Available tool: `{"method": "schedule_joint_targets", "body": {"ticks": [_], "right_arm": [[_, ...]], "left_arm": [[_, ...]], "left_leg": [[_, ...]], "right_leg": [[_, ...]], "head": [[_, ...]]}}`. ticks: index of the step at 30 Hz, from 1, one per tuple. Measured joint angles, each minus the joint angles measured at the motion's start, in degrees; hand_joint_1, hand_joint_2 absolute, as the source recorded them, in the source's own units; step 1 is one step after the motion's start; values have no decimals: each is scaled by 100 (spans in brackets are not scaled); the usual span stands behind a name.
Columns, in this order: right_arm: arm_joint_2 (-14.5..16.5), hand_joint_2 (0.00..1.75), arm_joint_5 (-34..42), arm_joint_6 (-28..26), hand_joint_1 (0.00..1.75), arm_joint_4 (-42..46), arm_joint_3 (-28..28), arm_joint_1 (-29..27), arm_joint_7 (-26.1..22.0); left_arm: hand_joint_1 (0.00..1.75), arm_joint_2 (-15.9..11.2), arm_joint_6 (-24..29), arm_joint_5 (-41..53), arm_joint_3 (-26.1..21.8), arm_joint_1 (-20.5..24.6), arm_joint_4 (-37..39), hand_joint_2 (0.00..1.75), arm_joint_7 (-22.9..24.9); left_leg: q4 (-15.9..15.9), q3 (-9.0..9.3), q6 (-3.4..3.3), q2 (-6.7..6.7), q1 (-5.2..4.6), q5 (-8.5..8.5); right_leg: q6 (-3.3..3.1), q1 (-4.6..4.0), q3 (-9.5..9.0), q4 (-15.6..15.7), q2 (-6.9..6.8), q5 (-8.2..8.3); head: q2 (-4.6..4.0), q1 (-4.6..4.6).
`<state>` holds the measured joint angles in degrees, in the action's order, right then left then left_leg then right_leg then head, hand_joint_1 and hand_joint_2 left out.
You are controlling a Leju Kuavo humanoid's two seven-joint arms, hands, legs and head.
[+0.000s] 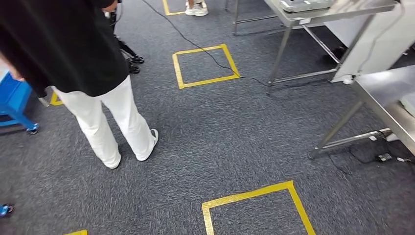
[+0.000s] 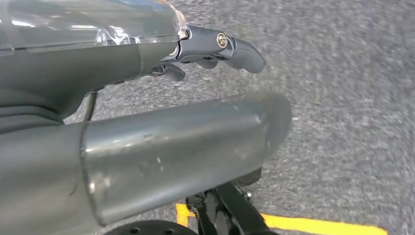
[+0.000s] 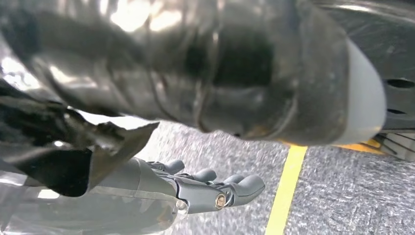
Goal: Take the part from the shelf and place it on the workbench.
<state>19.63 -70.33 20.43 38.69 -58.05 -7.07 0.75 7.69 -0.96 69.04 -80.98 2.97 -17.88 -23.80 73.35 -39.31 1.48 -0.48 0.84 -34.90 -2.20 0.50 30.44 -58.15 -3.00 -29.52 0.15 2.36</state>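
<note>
My left hand (image 2: 161, 147) hangs above grey carpet in the left wrist view, thick thumb in front and dark fingers (image 2: 230, 46) stretched out apart from it, holding nothing. My right hand (image 3: 205, 88) also hangs over the carpet in the right wrist view, its thumb wrapped in glossy dark covering with a pale tip, its fingers (image 3: 220, 188) extended and empty. A steel workbench (image 1: 386, 98) stands at the right edge of the head view. I cannot make out any part, only the edge of a blue shelf rack at the far left.
A person (image 1: 73, 54) in a black top and white trousers stands close at the left. A second steel table (image 1: 318, 14) stands at the back right. Yellow tape squares (image 1: 204, 66) (image 1: 257, 205) mark the carpet. A black cable (image 1: 195, 41) crosses it. The blue shelf rack sits far left.
</note>
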Motion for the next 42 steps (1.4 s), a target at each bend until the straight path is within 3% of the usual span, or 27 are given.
{"method": "schedule_joint_targets", "body": {"ticks": [1, 4, 6, 8, 9, 11, 12, 14, 15, 16, 17, 19, 21, 23, 24, 26, 28, 30, 31, 32, 34, 35, 36, 38, 39, 40, 42], "right_arm": [[1, 0, 100, 10, 0, 35, 21, -28, 30], [11, 0, 551, 37, 0, 185, 193, -158, 190], [19, 0, 893, 67, 0, 323, 356, -256, 328], [30, 0, 1268, 97, 0, 510, 575, -357, 517], [36, 0, 1439, 108, 0, 611, 704, -421, 613], [42, 0, 1667, 114, 0, 787, 932, -556, 720], [41, 0, 1724, 115, 0, 853, 1009, -613, 746], [41, 0, 1781, 119, 0, 958, 1102, -690, 773], [41, 0, 1796, 119, 0, 1003, 1134, -717, 783], [41, 0, 1807, 120, 0, 1043, 1162, -739, 790], [41, 0, 1818, 125, 0, 1080, 1190, -759, 796], [40, 0, 1832, 147, 0, 1136, 1229, -799, 802], [39, 0, 1825, 173, 0, 1168, 1245, -818, 796], [40, 0, 1795, 184, 0, 1191, 1253, -815, 787], [42, 0, 1777, 186, 0, 1198, 1258, -815, 785], [46, 0, 1748, 187, 0, 1211, 1267, -832, 783], [48, 0, 1750, 187, 0, 1218, 1268, -859, 788], [48, 0, 1774, 187, 0, 1221, 1272, -870, 800], [48, 0, 1793, 187, 0, 1222, 1277, -871, 807], [48, 0, 1808, 189, 0, 1224, 1283, -871, 809], [48, 0, 1823, 192, 0, 1226, 1300, -873, 810], [48, 0, 1824, 193, 0, 1227, 1306, -874, 809], [48, 0, 1824, 193, 0, 1228, 1311, -871, 807], [49, 0, 1823, 194, 0, 1237, 1328, -853, 804], [49, 0, 1822, 195, 0, 1248, 1344, -843, 803], [49, 0, 1816, 198, 0, 1258, 1358, -843, 797], [48, 0, 1777, 209, 0, 1272, 1370, -854, 779]], "left_arm": [[0, 1, 4, 3, 0, -12, 0, 0, 1], [0, 5, 29, 22, 0, -26, 0, 0, -4], [0, 19, 60, 42, 1, -19, 0, 0, -13], [0, 34, 103, 55, 2, -36, 0, 0, -16], [0, 49, 125, 56, 4, -48, 0, 0, -17], [0, 80, 162, 61, 14, -44, 0, 0, -22], [0, 97, 184, 64, 23, -34, 0, 0, -27], [0, 116, 221, 71, 44, -13, 0, 0, -37], [0, 124, 239, 73, 56, -9, 0, 0, -42], [0, 131, 251, 75, 66, -9, 1, 0, -44], [0, 138, 263, 75, 76, -10, 3, 0, -46], [0, 160, 280, 74, 92, -4, 10, 0, -49], [0, 177, 291, 70, 105, 1, 20, 0, -54], [0, 179, 302, 66, 111, -13, 29, 0, -57], [0, 178, 307, 62, 112, -24, 33, 0, -60], [0, 183, 314, 56, 115, -28, 39, 0, -63], [0, 189, 314, 55, 120, -9, 46, 0, -64], [0, 189, 314, 55, 122, -9, 48, 0, -64], [0, 187, 314, 55, 124, -20, 48, 0, -64], [0, 186, 313, 56, 124, -35, 48, 0, -64], [0, 183, 309, 59, 126, -48, 48, 0, -64], [0, 182, 305, 62, 129, -44, 48, 0, -67], [0, 181, 301, 65, 132, -43, 48, 0, -71], [0, 178, 295, 70, 137, -55, 48, 0, -81], [0, 177, 294, 70, 138, -67, 48, 0, -85], [0, 175, 293, 70, 138, -73, 49, 0, -88], [0, 175, 293, 70, 144, -60, 50, 0, -96]], "left_leg": [[-116, 59, 5, 29, 4, 119], [-1213, 627, -56, 297, -14, 618], [-1534, 783, -135, 398, -54, 690], [-1567, 793, -207, 273, -61, 710], [-1605, 813, -245, 212, -52, 730], [-1672, 857, -323, 100, -25, 780], [-1678, 855, -343, 46, -33, 788], [-1673, 850, -364, -94, -45, 789], [-1670, 857, -366, -176, -51, 785], [-1665, 869, -364, -261, -55, 780], [-1658, 885, -356, -346, -55, 772], [-1624, 885, -319, -502, -55, 743], [-1594, 840, -255, -631, -45, 728], [-1597, 805, -178, -749, -26, 737], [-1571, 792, -148, -704, -20, 719], [-1267, 654, -96, -396, -22, 525], [-554, 296, -47, -79, -11, 156], [22, -5, -1, -7, 15, -24], [13, -4, 12, 12, 25, 50], [-225, 119, 15, 47, 31, 216], [-1045, 556, -10, 242, 23, 585], [-1354, 718, -42, 329, 9, 690], [-1530, 801, -79, 383, -9, 731], [-1588, 801, -157, 309, -43, 731], [-1615, 816, -195, 253, -40, 747], [-1646, 838, -237, 196, -34, 767], [-1692, 868, -315, 95, -15, 813]], "right_leg": [[9, -1, -17, -1, -77, -18], [72, -13, -102, -5, -279, -86], [139, -25, -145, -3, -383, -124], [208, -16, -187, 12, -453, -148], [238, -5, -198, -19, -383, -189], [273, 14, -72, -362, -63, -434], [275, 22, 88, -704, 118, -623], [275, 23, 471, -1425, 263, -901], [274, 23, 581, -1585, 281, -886], [269, 23, 589, -1521, 295, -749], [258, 25, 489, -1234, 333, -517], [228, 31, 195, -466, 606, -100], [203, 22, 54, -87, 805, 26], [160, 7, 39, -57, 712, 27], [123, 11, 21, -27, 640, 39], [39, 26, -21, 43, 470, 61], [-8, 4, -35, 61, 281, 52], [-12, -13, -38, 60, 93, 30], [-4, -15, -46, 60, 8, 17], [8, -15, -64, 59, -68, 2], [52, -26, -114, 56, -206, -38], [84, -35, -138, 52, -262, -61], [119, -42, -158, 49, -313, -80], [190, -38, -200, 60, -407, -100], [228, -20, -221, 47, -379, -119], [256, -5, -211, -17, -265, -178], [286, 21, -18, -451, 90, -466]], "head": [[0, -1], [0, 0], [0, 1], [0, 1], [0, 1], [0, 2], [0, 2], [0, 1], [0, 1], [0, 1], [0, 1], [0, 1], [0, 1], [0, 1], [0, 1], [0, -1], [0, -1], [0, -1], [0, -2], [0, -2], [0, -1], [0, -1], [0, 0], [0, 1], [0, 1], [0, 0], [0, 0]]}}
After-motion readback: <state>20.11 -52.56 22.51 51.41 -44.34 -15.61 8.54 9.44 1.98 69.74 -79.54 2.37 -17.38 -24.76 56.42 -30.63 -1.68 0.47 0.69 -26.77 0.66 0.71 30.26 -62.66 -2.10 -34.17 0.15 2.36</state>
